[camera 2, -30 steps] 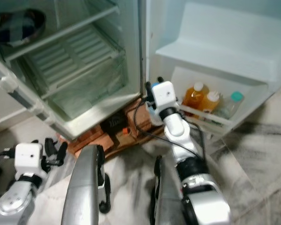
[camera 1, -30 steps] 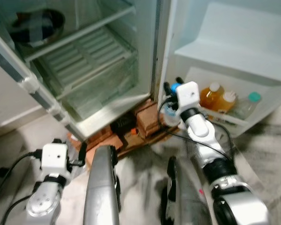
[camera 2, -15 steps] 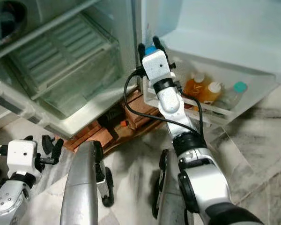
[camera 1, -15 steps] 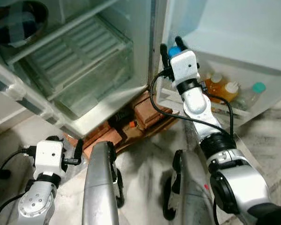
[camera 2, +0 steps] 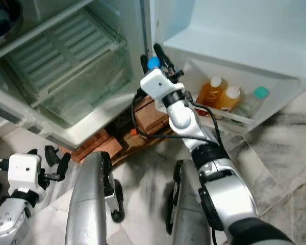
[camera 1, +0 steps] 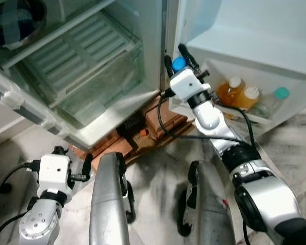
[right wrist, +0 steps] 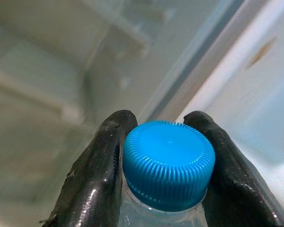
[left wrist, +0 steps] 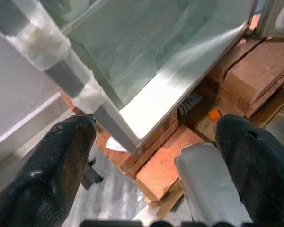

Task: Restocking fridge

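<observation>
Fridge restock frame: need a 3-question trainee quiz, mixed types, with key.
1. True or false: the right tool is shut on a blue-capped bottle.
2. How many bottles stand in the door shelf? A) one B) three C) five
3. Fill in: the fridge rests on ____.

Key:
1. True; in the right wrist view both fingers press the bottle just below its cap.
2. B; two orange juice bottles and a clear teal-capped bottle.
3. Bricks. The left tool hangs low, fingers apart.
</observation>
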Tool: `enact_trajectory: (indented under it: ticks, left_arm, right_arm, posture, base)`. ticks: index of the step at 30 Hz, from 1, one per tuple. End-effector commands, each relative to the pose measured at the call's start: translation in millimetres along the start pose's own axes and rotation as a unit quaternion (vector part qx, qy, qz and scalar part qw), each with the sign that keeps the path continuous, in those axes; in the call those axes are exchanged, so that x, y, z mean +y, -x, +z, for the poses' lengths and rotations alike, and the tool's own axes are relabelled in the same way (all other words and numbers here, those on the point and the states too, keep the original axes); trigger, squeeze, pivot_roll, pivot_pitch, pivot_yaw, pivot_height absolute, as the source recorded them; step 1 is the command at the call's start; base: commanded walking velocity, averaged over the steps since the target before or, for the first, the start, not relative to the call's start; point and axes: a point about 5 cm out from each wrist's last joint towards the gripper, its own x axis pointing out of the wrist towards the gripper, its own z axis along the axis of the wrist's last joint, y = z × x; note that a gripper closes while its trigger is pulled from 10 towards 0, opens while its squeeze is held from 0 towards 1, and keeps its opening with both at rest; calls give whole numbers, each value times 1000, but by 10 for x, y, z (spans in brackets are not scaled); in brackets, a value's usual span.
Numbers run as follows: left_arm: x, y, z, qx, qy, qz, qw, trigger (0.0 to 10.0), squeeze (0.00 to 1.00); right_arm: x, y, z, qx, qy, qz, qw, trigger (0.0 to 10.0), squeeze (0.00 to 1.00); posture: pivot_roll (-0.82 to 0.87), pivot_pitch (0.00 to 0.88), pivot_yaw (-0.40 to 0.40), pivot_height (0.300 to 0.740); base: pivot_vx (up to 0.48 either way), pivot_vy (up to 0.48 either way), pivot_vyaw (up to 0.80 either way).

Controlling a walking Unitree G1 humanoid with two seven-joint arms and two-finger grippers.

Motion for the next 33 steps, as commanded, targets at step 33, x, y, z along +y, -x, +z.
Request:
enact_trajectory:
  ticks: [33]
  left_arm:
    - [19,-69,-27,9,-12,-9,1000,10000,0]
  right_arm:
    - [184,285,-570,223,-74,27,972,10000,0]
  posture:
    - [213,312,85,565]
  base:
    - [0,0,0]
